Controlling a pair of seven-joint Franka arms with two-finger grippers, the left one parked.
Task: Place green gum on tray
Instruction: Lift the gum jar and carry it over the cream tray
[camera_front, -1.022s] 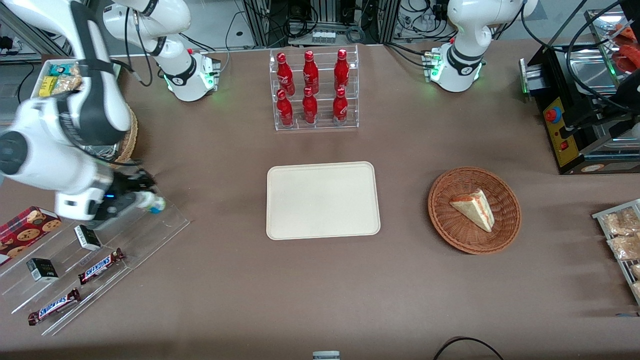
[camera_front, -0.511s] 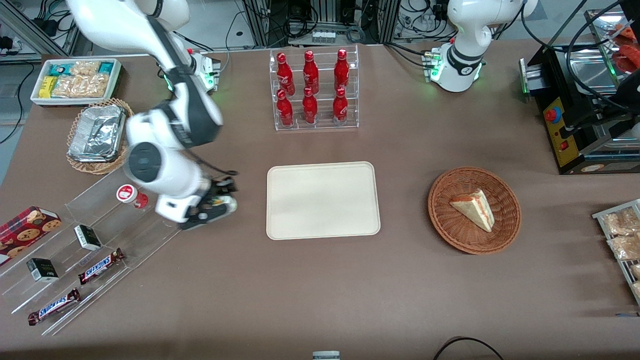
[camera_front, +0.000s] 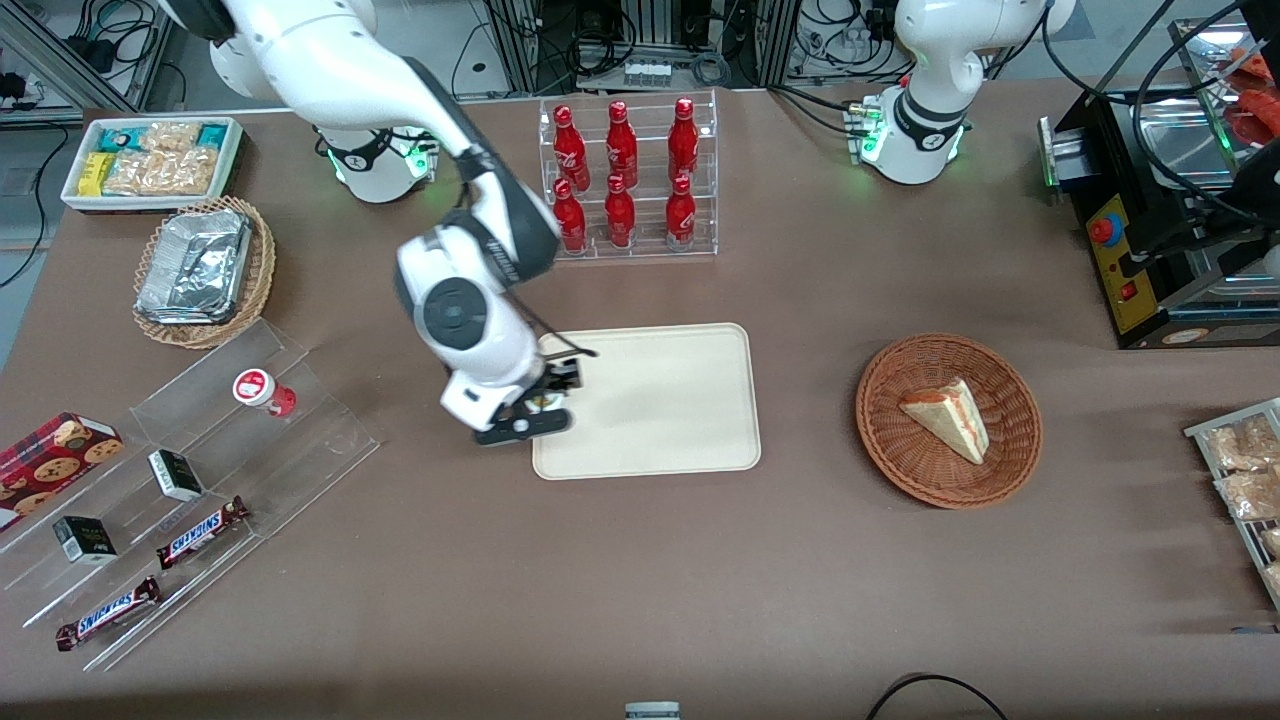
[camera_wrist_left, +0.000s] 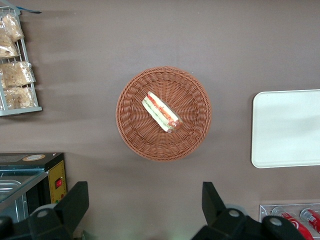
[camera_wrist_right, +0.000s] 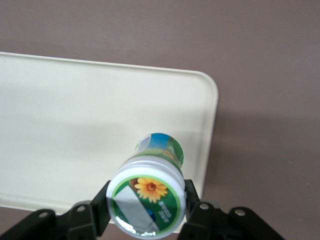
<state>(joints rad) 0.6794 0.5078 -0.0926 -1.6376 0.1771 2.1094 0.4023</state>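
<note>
Claw over the tray's edge, green gum bottle pinched in it.

The claw (camera_front: 535, 408) hangs above the cream tray (camera_front: 660, 420) at its end toward the working arm, clamped tight on the green gum (camera_wrist_right: 150, 192) just under the white lid with the sunflower mark; the bottle's blue-green body points down at the tray (camera_wrist_right: 75, 130), close to the rim and clear of its floor. Over on the clear stepped rack (camera_front: 300, 440), toward the working arm's end of the brown surface (camera_front: 640, 580), the red-lidded bottle (camera_front: 262, 392) stands upright. A wicker basket (camera_front: 1010, 470) with a sandwich wedge (camera_front: 946, 417) sits toward the parked arm's end.
</note>
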